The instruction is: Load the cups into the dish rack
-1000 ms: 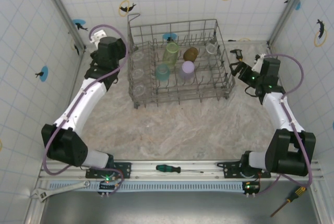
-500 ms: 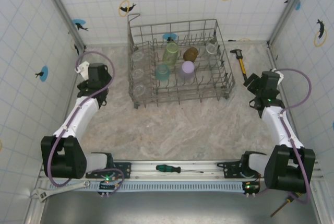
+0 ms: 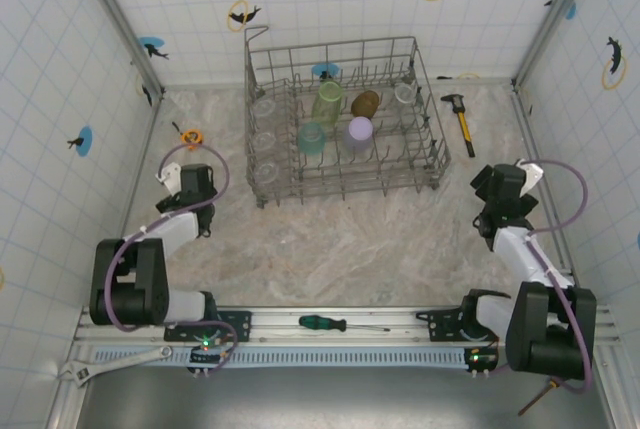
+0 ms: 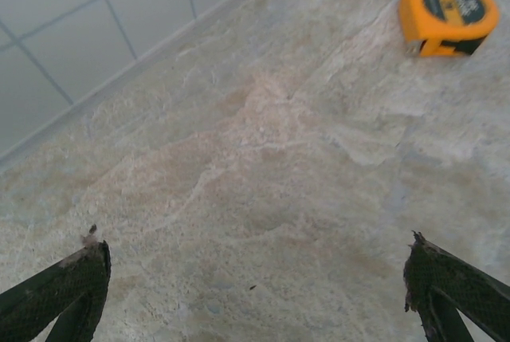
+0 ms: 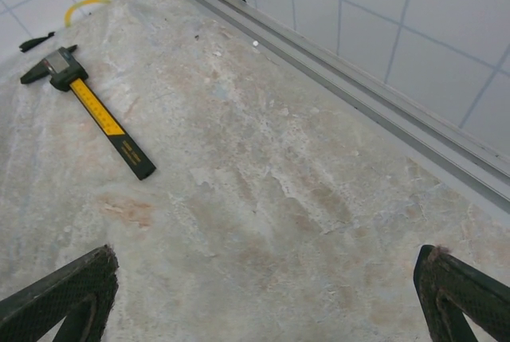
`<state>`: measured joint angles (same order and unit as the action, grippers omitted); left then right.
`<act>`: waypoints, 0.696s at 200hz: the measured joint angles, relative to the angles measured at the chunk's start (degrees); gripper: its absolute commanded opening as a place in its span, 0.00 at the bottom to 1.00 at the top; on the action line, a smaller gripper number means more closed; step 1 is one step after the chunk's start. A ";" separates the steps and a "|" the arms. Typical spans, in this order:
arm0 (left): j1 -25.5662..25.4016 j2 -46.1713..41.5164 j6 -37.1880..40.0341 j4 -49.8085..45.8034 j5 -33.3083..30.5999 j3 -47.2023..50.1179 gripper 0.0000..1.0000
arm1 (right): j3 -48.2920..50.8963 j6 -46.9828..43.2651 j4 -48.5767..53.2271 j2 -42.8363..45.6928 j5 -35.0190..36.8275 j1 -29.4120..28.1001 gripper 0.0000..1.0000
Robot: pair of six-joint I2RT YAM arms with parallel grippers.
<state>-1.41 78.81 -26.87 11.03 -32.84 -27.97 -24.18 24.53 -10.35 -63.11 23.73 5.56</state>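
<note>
Little looks at risk, since every cup in view already sits in the dish rack (image 3: 348, 185) at upper centre. In the overhead view these are clear ones in its left column, then the teal cup (image 3: 311, 137), pale green cup (image 3: 327, 101), lilac cup (image 3: 359, 133) and amber cup (image 3: 365, 103).

A careless forward sweep of the left gripper (image 4: 255, 262) could shove the orange tape measure (image 4: 448, 17) at the upper right of its wrist view. Bumping the rack could topple the cups. The right gripper (image 5: 263, 278) could scrape the yellow-scaled caliper (image 5: 92, 111) at upper left.

The left arm is folded low at lower left, its jaws spread wide and empty over bare stone. The right arm is folded by the right wall, its jaws also wide apart, holding nothing.
</note>
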 measured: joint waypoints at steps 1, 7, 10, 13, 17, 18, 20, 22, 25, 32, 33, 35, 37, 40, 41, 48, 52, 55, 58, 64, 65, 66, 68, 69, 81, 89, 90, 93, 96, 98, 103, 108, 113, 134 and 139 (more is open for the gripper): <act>0.00 0.09 0.04 0.24 -0.04 0.13 0.97 | 0.11 -0.04 -0.11 -0.02 0.02 0.00 0.99; 0.02 0.72 0.24 2.25 -0.66 1.27 0.97 | 0.96 -0.48 -1.20 -0.24 0.28 -0.07 0.99; 0.04 1.07 0.35 3.10 -0.96 1.77 0.97 | 1.42 -0.70 -1.75 -0.37 0.48 -0.13 0.99; 0.11 1.36 0.52 3.98 -1.25 2.25 0.97 | 1.84 -0.90 -2.29 -0.50 0.61 -0.24 0.99; 0.20 1.81 0.76 5.01 -1.64 2.84 0.97 | 2.36 -1.14 -2.86 -0.68 0.83 -0.28 0.99; 0.24 1.97 0.85 5.46 -1.81 3.04 0.97 | 2.47 -1.20 -2.99 -0.70 0.87 -0.28 0.99; 0.26 2.12 0.94 5.88 -1.97 3.26 0.97 | 2.78 -1.31 -3.39 -0.76 0.96 -0.33 0.99; 0.28 2.34 0.96 6.38 -2.12 3.56 0.97 | 2.97 -1.44 -3.58 -0.81 1.01 -0.35 0.99; 0.37 2.71 1.22 7.43 -2.45 4.04 0.97 | 3.41 -1.57 -4.09 -0.92 1.16 -0.46 0.99; 0.42 3.41 1.60 9.79 -2.97 5.22 0.97 | 4.26 -2.05 -4.96 -1.07 1.60 -0.79 0.99; 0.42 3.45 1.62 10.05 -3.04 5.35 0.97 | 4.44 -2.05 -5.16 -1.09 1.68 -0.85 0.99; 0.42 3.65 1.81 10.80 -3.23 5.73 0.97 | 4.61 -2.16 -5.29 -1.11 1.75 -0.96 0.99; 0.46 3.85 2.08 11.56 -3.41 6.14 0.97 | 4.85 -2.49 -5.53 -1.14 1.95 -1.16 0.99; 0.46 4.04 2.38 12.63 -3.67 6.69 0.97 | 5.20 -2.60 -5.95 -1.18 2.16 -1.40 0.99; 0.46 4.09 2.49 12.87 -3.69 6.82 0.97 | 5.25 -2.69 -6.08 -1.18 2.19 -1.46 0.99; 0.46 4.63 3.19 15.61 -4.17 8.37 0.97 | 6.14 -3.39 -7.48 -1.20 2.86 -2.32 0.99; 0.46 4.83 3.69 17.16 -4.37 9.20 0.97 | 6.64 -3.85 -8.37 -1.20 3.34 -2.89 0.99; 0.46 4.96 4.11 18.36 -4.55 9.88 0.97 | 7.04 -4.13 -8.98 -1.20 3.63 -3.32 0.99; 0.46 5.09 4.55 19.82 -4.72 10.82 0.97 | 7.50 -4.39 -9.73 -1.20 3.98 -3.80 0.99; 0.46 5.22 5.22 22.03 -5.01 12.31 0.97 | 8.50 -4.87 -11.39 -1.20 4.79 -4.70 0.99; 0.46 5.22 5.33 22.29 -5.03 12.50 0.97 | 8.63 -4.92 -11.65 -1.20 4.92 -4.81 0.99; 0.46 5.25 5.57 22.84 -5.07 12.85 0.97 | 8.90 -5.01 -12.07 -1.20 5.16 -5.05 0.99; 0.46 5.25 5.77 23.30 -5.16 13.22 0.97 | 9.18 -5.11 -12.41 -1.20 5.31 -5.29 0.99; 0.46 5.25 5.90 23.71 -5.20 13.53 0.97 | 9.31 -5.16 -12.59 -1.20 5.42 -5.40 0.99; 0.48 5.27 7.06 26.14 -5.25 15.37 0.97 | 12.07 -5.79 -16.92 -1.20 7.02 -6.78 0.99; 0.63 5.27 7.69 27.41 -5.18 15.80 0.97 | 14.16 -5.92 -19.74 -1.20 7.98 -7.13 0.99; 0.66 5.27 7.72 27.52 -5.16 15.80 0.97 | 14.36 -5.95 -20.00 -1.20 8.07 -7.13 0.99; 0.68 5.27 7.96 27.96 -5.09 15.82 0.97 | 15.17 -5.95 -21.16 -1.20 8.31 -7.17 0.99; 0.72 5.27 8.22 28.55 -5.07 15.82 0.97 | 15.96 -5.97 -22.10 -1.20 8.61 -7.23 0.99; 0.72 5.27 8.55 28.94 -4.92 15.82 0.97 | 16.48 -5.92 -22.80 -1.22 8.81 -7.23 0.99; 0.72 5.27 9.01 29.86 -4.66 15.82 0.97 | 17.62 -5.99 -24.15 -1.29 9.29 -7.34 0.99; 0.72 5.27 9.51 30.67 -4.33 15.82 0.97 | 18.40 -5.97 -25.33 -1.51 9.73 -7.39 0.99; 0.72 5.27 10.10 31.36 -3.80 15.82 0.97 | 19.08 -6.12 -26.56 -1.99 10.12 -7.50 0.99; 0.72 5.25 11.96 33.99 -1.97 16.00 0.97 | 20.44 -7.19 -31.43 -4.59 11.93 -8.81 0.99; 0.72 5.20 12.28 34.69 -1.40 16.22 0.97 | 20.61 -7.56 -32.41 -5.16 12.31 -9.25 0.99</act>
<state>-0.69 84.01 -14.59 45.71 -34.24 -11.75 -3.57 16.97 -42.76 -68.27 36.03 -3.68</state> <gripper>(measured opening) 0.973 0.991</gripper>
